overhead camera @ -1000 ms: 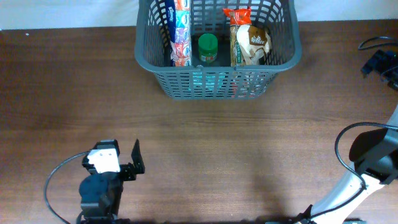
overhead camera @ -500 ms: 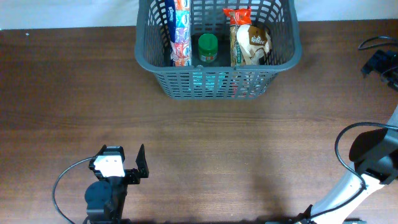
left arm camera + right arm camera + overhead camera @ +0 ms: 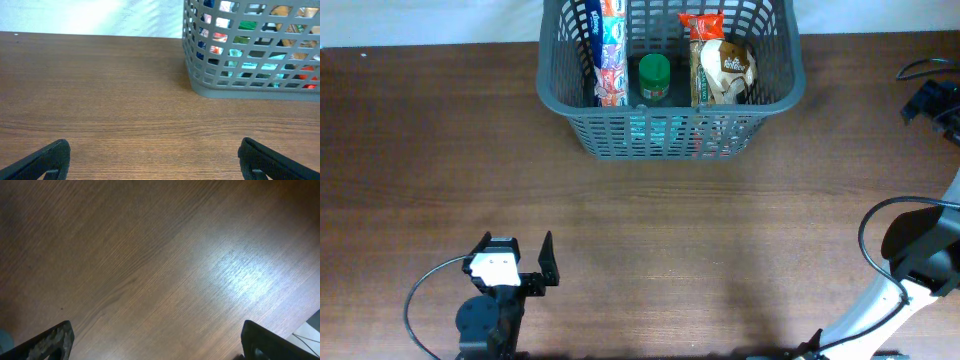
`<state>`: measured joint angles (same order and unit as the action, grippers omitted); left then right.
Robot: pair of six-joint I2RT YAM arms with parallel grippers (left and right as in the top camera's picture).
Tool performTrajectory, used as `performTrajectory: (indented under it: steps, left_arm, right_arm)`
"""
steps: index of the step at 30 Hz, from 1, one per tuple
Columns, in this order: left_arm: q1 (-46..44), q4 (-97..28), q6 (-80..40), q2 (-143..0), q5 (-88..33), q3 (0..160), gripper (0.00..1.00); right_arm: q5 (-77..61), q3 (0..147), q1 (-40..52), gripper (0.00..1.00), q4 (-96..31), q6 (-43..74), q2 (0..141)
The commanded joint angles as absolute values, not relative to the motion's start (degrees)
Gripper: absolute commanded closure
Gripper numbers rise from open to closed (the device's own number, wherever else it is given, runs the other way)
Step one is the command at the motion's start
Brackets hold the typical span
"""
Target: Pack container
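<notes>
The container, a dark grey lattice basket (image 3: 672, 125), stands at the back middle of the table. It holds a tall colourful packet (image 3: 610, 50), a green-lidded jar (image 3: 654, 77) and a brown snack bag (image 3: 721, 65). It also shows in the left wrist view (image 3: 250, 85) at the upper right. My left gripper (image 3: 155, 160) is open and empty, low over bare wood at the front left, far from the basket. In the overhead view both its fingers show. My right gripper (image 3: 157, 342) is open and empty over bare wood; the overhead view shows it and its arm (image 3: 920, 255).
A black cable loops beside the left arm base (image 3: 420, 300). Dark gear and cables (image 3: 935, 105) sit at the far right edge. A white backdrop (image 3: 90, 15) runs behind the table's back edge.
The left arm has drawn back a little toward the front edge compared with one second ago; since half a second ago it has barely moved. The basket and right arm have not moved.
</notes>
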<state>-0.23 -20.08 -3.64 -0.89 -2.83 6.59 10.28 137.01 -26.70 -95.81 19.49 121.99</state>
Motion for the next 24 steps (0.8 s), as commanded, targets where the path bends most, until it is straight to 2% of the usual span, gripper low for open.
performTrajectory:
  steps: [1,8,12,16,24]
  left_arm:
    - [0.01,-19.75,-2.96,-0.27,-6.26,6.07,0.01]
    - [0.03,-19.75,-2.96,-0.3,-6.26,6.09,0.01]
    - [0.01,-19.75,-2.96,-0.3,-6.26,6.09,0.01]
    - [0.03,-19.75,-2.96,-0.3,-6.26,6.09,0.01]
    - [0.01,-19.75,-2.96,-0.3,-6.26,6.07,0.01]
  right_arm:
    - [11.2,136.77,-27.07,0.01,-95.77,20.01,122.19]
    - [7.73,136.77,-27.07,0.01,-92.44,19.79,121.78]
    - [-4.21,136.77,-26.33,0.01,-82.32,10.74,118.02]
    - [-6.92,135.13,-23.44,0.01,-77.45,6.44,112.27]
    - [-3.99,114.45,-13.8,0.01,-59.77,4.21,96.01]
